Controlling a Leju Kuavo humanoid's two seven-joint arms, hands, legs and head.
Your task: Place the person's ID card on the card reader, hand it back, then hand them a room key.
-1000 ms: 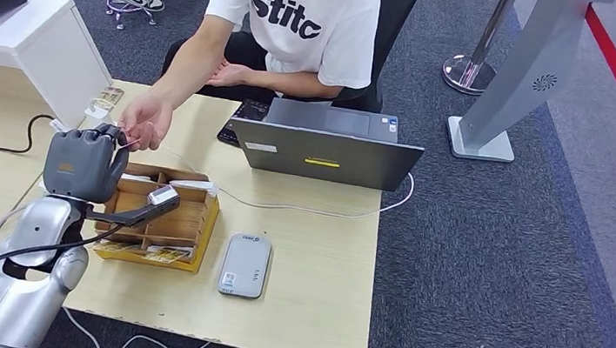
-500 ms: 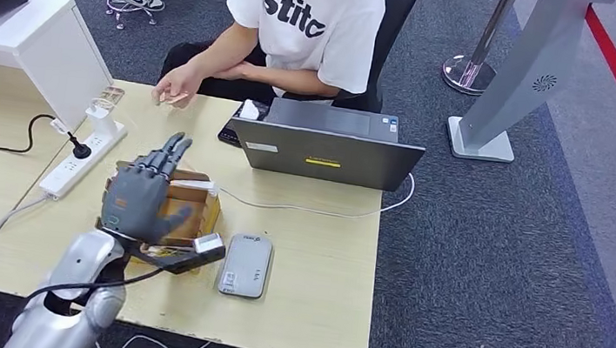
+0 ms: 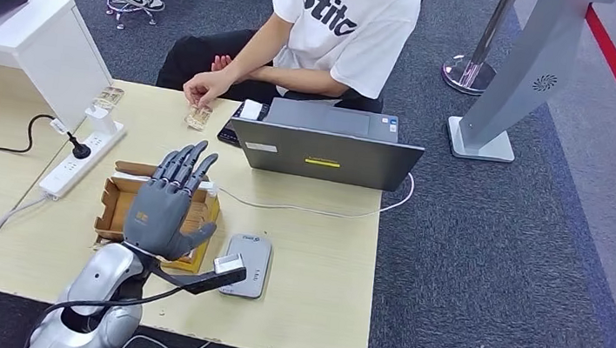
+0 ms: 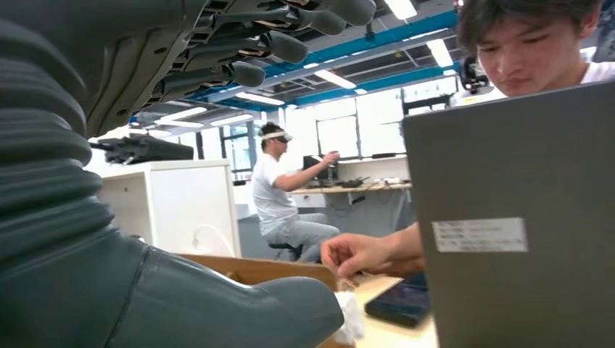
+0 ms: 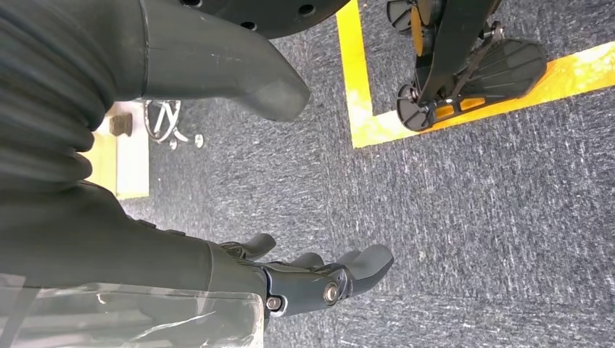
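Left hand [image 3: 168, 202] held empty above the wooden box [image 3: 115, 205], fingers spread.

The right hand [image 5: 290, 279] is seen over carpet, loosely open, nothing gripped. The grey card reader [image 3: 245, 264] lies just beside the box. Farther off, a card [image 3: 198, 117] is held on the table [image 3: 312, 262] by the person's hand [image 3: 203, 88], beside the laptop [image 3: 325, 150].

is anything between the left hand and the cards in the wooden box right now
Nothing visible is in the way. The left hand hovers open directly over the wooden box, fingers spread and pointing toward the person. The card reader lies on the table beside the box, and the laptop sits farther back, both off that path.
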